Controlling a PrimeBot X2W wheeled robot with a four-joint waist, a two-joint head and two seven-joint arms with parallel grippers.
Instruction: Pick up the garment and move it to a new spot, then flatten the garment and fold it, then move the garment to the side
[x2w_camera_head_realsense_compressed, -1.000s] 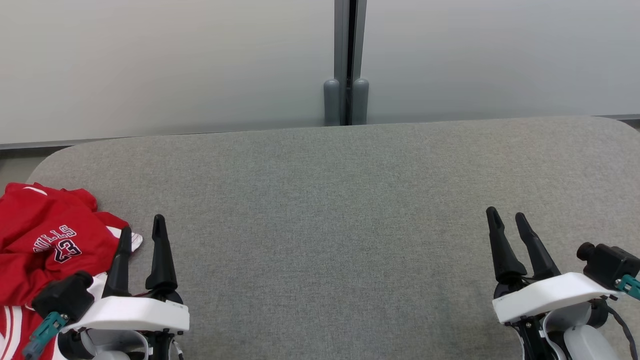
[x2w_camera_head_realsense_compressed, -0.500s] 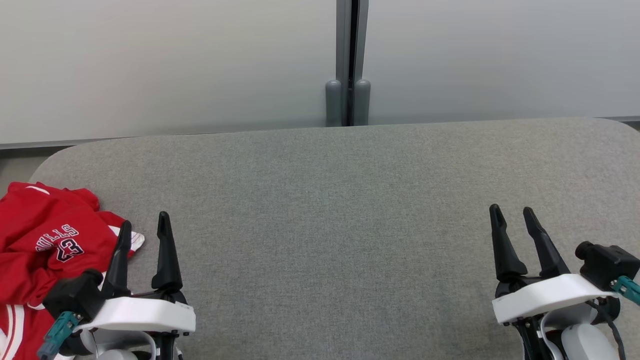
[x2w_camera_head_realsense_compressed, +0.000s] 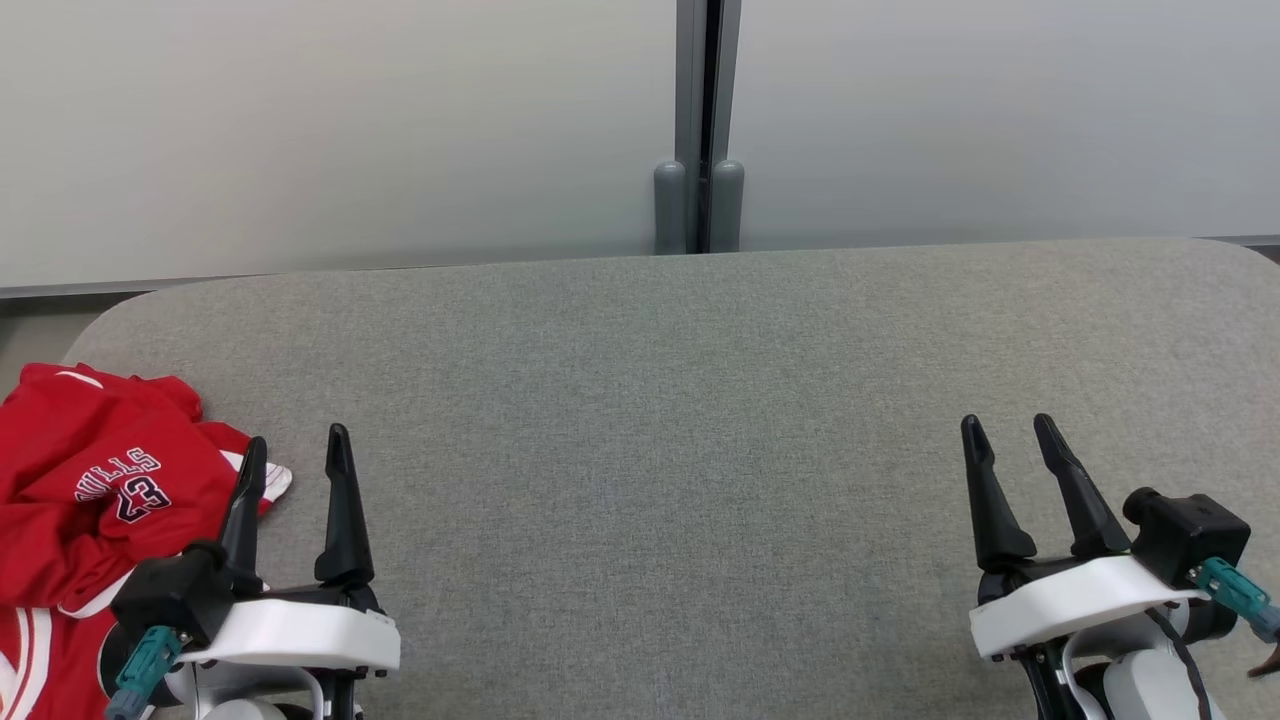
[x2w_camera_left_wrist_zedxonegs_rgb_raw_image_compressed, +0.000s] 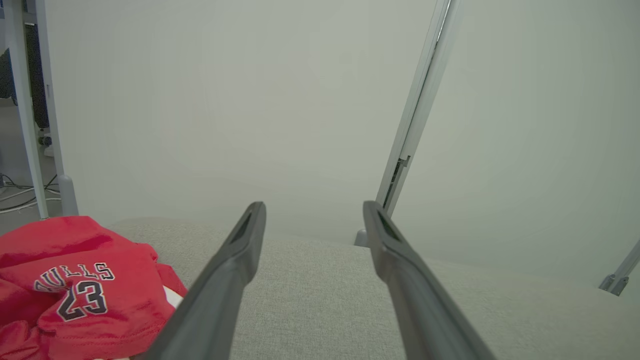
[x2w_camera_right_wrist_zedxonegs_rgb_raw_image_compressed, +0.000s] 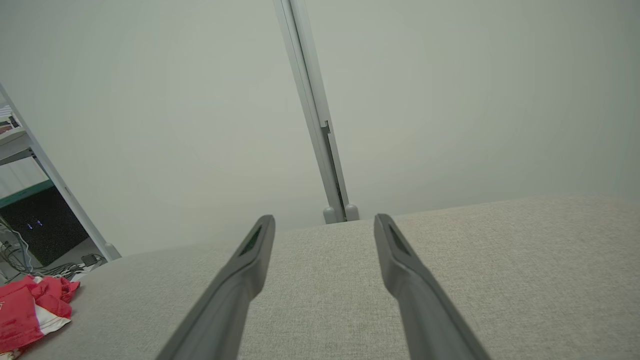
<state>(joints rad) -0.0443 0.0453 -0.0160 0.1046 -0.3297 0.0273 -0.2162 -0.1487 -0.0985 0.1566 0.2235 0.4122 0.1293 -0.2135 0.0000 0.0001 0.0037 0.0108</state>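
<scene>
Left gripper (x2w_camera_head_realsense_compressed: 297, 442): lower left, jaws spread wide, holding nothing, beside red garment (x2w_camera_head_realsense_compressed: 80, 500).
Right gripper (x2w_camera_head_realsense_compressed: 1005, 425): lower right, jaws spread wide, empty, over grey table (x2w_camera_head_realsense_compressed: 640, 400).

jersey (x2w_camera_head_realsense_compressed: 70, 480): red, white trim, black-white print | table (x2w_camera_head_realsense_compressed: 660, 400): grey fabric | fingers (x2w_camera_head_realsense_compressed: 343, 510): black | wall (x2w_camera_head_realsense_compressed: 350, 120): pale grey

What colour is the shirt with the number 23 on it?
The shirt is bright red with white trim; its lettering and 23 are dark with white outlines. The left wrist view shows it best.
</scene>
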